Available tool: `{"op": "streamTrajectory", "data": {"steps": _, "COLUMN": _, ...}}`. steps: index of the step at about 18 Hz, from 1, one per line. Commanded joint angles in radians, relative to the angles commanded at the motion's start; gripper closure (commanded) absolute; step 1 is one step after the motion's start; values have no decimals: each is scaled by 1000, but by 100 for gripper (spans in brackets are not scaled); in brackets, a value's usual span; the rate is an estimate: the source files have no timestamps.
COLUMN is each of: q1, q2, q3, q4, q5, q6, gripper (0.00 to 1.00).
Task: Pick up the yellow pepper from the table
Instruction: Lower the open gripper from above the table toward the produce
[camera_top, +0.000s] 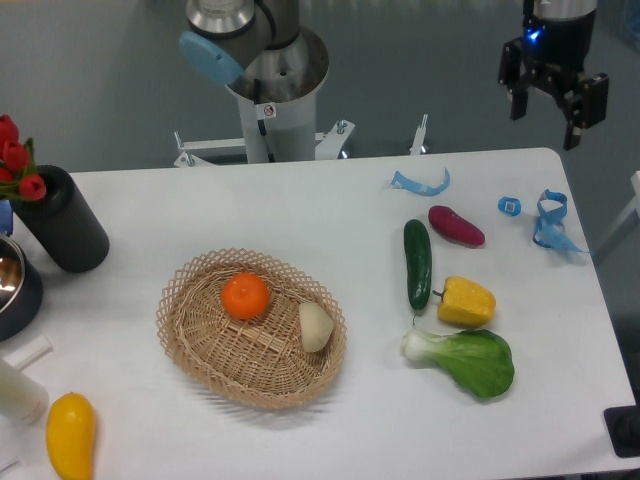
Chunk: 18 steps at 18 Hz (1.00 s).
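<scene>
The yellow pepper (466, 301) lies on its side on the white table (330, 215), right of centre, its short stem pointing left toward a cucumber. It is glossy and lobed. My gripper (548, 112) hangs high above the table's far right corner, well behind and to the right of the pepper. Its two black fingers are spread apart with nothing between them.
A green cucumber (417, 263) touches the pepper's left side, and a bok choy (465, 357) lies just in front of it. A purple sweet potato (456, 225) sits behind. A wicker basket (205, 340) holds an orange and a pale piece. Blue clips (548, 220), a black vase (62, 220) and a smooth yellow fruit (70, 434) also stand about.
</scene>
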Motion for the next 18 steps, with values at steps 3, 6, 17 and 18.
{"op": "streamTrajectory", "data": {"steps": 3, "q1": -11, "q2": 2, "q3": 0, "q4": 0, "q5": 8, "q6": -3, "gripper": 0}}
{"op": "streamTrajectory", "data": {"steps": 6, "q1": -15, "q2": 8, "q3": 0, "q4": 0, "q5": 2, "q6": -76, "gripper": 0}}
{"op": "streamTrajectory", "data": {"steps": 17, "q1": -77, "q2": -11, "q3": -14, "q4": 50, "q5": -38, "q6": -429, "gripper": 0}}
{"op": "streamTrajectory", "data": {"steps": 18, "q1": -81, "q2": -18, "q3": -15, "q4": 63, "q5": -38, "q6": -474, "gripper": 0}}
